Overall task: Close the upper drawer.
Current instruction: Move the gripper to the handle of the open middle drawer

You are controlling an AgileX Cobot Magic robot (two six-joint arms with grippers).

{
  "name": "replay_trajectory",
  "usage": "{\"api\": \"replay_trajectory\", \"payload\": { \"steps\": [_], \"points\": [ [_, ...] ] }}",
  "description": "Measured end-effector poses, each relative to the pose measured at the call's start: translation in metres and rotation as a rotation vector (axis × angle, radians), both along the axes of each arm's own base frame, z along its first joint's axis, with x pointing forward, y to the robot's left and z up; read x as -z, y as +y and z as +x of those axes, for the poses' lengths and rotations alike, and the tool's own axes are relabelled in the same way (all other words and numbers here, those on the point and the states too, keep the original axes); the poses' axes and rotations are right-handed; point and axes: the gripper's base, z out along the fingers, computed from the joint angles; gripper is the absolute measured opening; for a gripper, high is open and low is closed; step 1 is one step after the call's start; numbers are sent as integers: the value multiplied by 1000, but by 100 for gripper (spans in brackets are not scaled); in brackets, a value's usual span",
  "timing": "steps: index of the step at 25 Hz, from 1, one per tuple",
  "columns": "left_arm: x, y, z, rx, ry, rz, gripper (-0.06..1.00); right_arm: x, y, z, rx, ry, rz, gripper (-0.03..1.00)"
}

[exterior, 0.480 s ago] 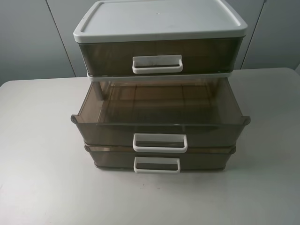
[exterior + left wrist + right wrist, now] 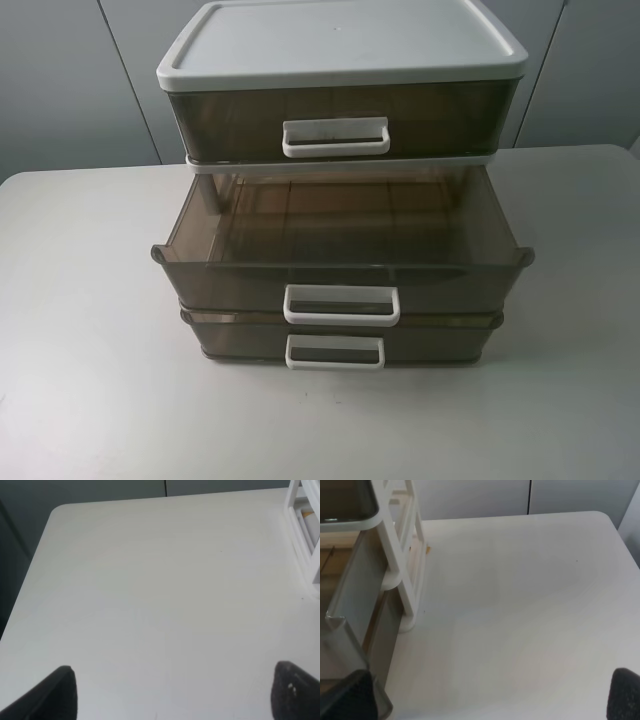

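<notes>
A drawer cabinet with a white lid (image 2: 340, 40) stands on the table and holds three smoky-brown drawers with white handles. The top drawer (image 2: 440, 115) sits flush in the frame. The middle drawer (image 2: 450, 275) is pulled far out toward the front and is empty. The bottom drawer (image 2: 440, 345) is pulled out too. No arm shows in the exterior view. My left gripper (image 2: 172, 695) is open over bare table, with the cabinet's white frame (image 2: 305, 540) off to one side. My right gripper (image 2: 490, 695) is open beside the pulled-out drawer's side wall (image 2: 355, 600) and the frame (image 2: 402, 555).
The white table (image 2: 80, 300) stretches to both sides of the cabinet and in front of it. A grey panelled wall (image 2: 70, 80) stands behind the table. The table's rounded corners show in both wrist views.
</notes>
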Motion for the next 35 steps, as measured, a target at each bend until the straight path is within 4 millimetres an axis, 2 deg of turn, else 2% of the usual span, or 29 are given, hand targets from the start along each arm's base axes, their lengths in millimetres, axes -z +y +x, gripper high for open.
{"api": "replay_trajectory", "payload": {
  "steps": [6, 11, 14, 20, 27, 32, 35],
  "points": [
    [0, 0, 0, -1, 0, -2, 74, -2, -1, 0, 10, -12, -1, 70],
    [0, 0, 0, -2, 0, -3, 74, -37, -9, 0, 73, -61, -78, 70],
    [0, 0, 0, -2, 0, -3, 74, -51, -11, 14, 66, -24, -95, 70],
    [0, 0, 0, -2, 0, -3, 74, -57, 1, 40, -153, -4, -64, 70],
    [0, 0, 0, -1, 0, -1, 74, -61, 22, 69, -430, 67, -110, 70],
    [0, 0, 0, -1, 0, -1, 74, -75, 46, 81, -631, 106, -55, 70],
    [0, 0, 0, -1, 0, -1, 74, -74, 64, 84, -766, 161, -4, 70]
  ]
}}
